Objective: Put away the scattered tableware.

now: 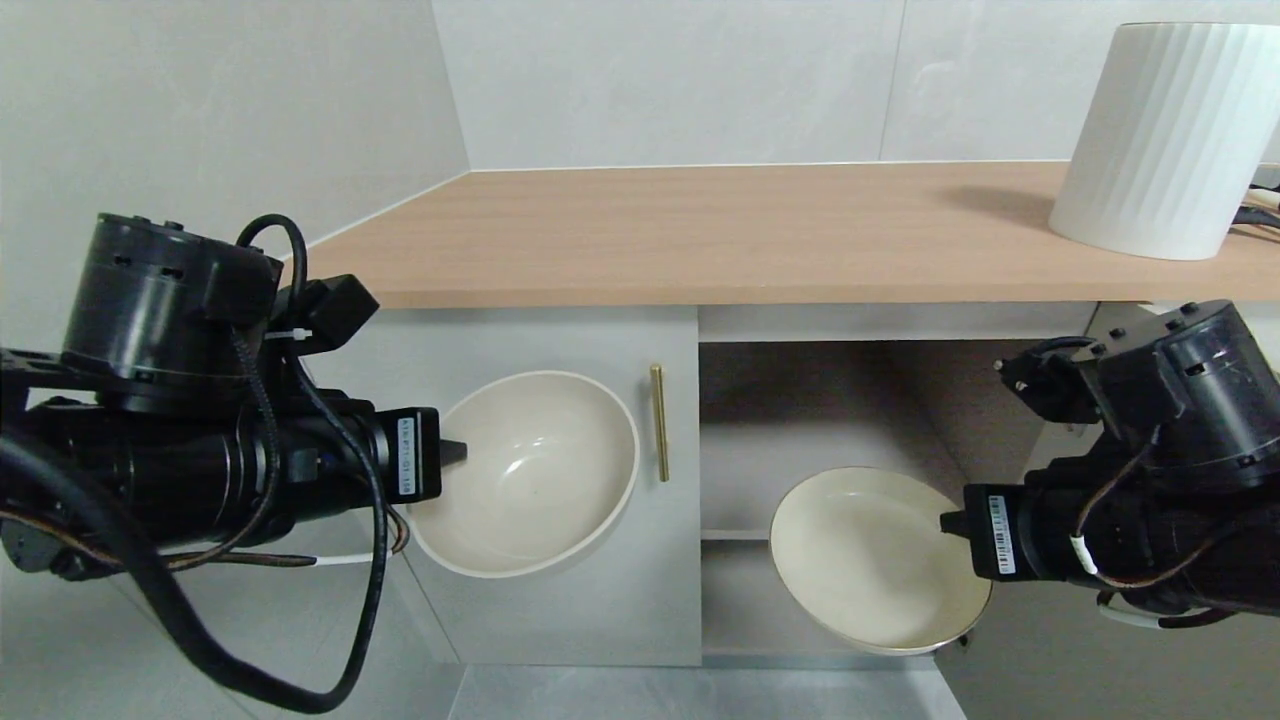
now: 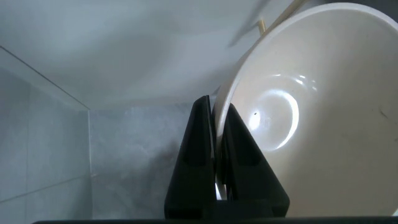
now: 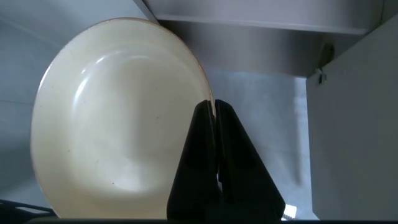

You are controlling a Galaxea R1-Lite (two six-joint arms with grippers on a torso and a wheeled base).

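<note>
Plate (image 1: 870, 560) clamped in right hand (image 1: 947, 521), open cupboard shelf (image 1: 732, 535) straight beyond; left hand (image 1: 456, 452) grips bowl (image 1: 530, 475) before closed door (image 1: 600, 620).

Below the light wood-grain countertop (image 1: 750, 235): a cream bowl (image 1: 530, 475), a cream plate (image 1: 870, 560), the black left gripper (image 1: 455, 452) and black right gripper (image 1: 950, 520), and a pale grey cabinet door (image 1: 600, 620) with a brass handle (image 1: 658, 422). On the countertop, a white ribbed container (image 1: 1165, 140).

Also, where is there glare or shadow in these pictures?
Head view: soft highlight inside the bowl; the white container throws a shadow on the counter to its left; the open cabinet behind the plate is dim. Left wrist view: bright ring of glare in the bowl. Right wrist view: only faint pale streaks on the plate.
</note>
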